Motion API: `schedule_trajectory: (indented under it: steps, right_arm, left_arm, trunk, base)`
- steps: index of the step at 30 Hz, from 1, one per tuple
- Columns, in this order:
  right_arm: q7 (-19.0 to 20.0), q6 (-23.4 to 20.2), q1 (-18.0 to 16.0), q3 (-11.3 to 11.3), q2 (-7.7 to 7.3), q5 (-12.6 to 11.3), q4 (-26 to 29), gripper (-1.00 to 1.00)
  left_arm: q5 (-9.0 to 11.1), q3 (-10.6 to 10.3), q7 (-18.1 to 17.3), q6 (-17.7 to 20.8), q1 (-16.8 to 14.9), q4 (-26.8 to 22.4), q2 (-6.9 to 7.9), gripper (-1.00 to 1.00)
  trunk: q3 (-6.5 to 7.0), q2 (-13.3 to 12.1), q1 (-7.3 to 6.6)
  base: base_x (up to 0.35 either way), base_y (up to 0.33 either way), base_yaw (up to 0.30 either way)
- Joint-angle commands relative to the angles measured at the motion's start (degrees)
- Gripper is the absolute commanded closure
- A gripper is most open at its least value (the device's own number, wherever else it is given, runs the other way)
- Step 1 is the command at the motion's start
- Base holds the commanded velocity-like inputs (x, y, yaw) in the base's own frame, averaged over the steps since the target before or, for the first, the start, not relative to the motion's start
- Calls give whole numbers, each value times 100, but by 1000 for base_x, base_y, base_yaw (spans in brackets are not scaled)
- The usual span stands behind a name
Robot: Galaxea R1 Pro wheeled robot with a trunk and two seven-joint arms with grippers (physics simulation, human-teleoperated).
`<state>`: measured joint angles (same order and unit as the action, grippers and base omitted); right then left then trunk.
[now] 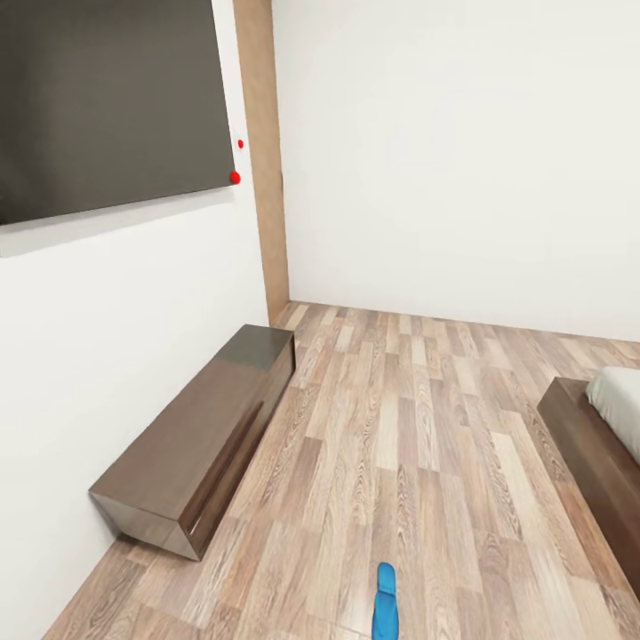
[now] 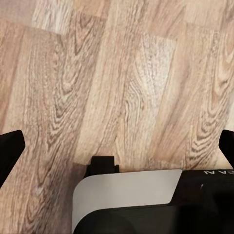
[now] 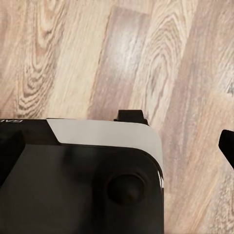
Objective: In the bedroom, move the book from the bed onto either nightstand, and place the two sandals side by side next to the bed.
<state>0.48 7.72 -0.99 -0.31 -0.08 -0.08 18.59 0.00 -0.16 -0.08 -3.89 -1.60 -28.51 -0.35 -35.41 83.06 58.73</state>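
The left pincer [image 2: 117,146] and the right pincer [image 3: 117,146] each hang over bare wood-plank floor [image 1: 418,444] with fingertips spread wide and nothing between them. One blue sandal [image 1: 385,603] lies on the near floor; the bed [image 1: 591,444] stands at the right, a long low cabinet [image 1: 200,436] along the left wall under a dark screen [image 1: 107,98].
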Motion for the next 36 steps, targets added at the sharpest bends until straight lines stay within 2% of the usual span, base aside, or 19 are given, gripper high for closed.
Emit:
schedule_trajectory:
  steps: [1,11,32,36]
  right_arm:
    - [5,19,-3,0,0,-1,-4,-100]
    - [5,19,0,-4,0,-1,-4,-100]
    - [3,17,1,-52,-38,-10,6,-100]
    - [-9,-125,-4,-152,-70,-10,359,-100]
  left_arm:
    - [0,-1,-1,-17,-3,3,0,-100]
    - [0,-1,-1,-18,-2,3,0,-100]
    - [0,-1,-1,-17,-3,3,0,-100]
    - [0,-1,-1,-17,-5,3,1,-100]
  trunk:
    - [-5,2,0]
    - [-5,2,0]
    - [-5,2,0]
    - [-5,2,0]
  base:
    - [14,27,0]
    - [63,146,0]
    - [2,5,0]
    - [0,0,0]
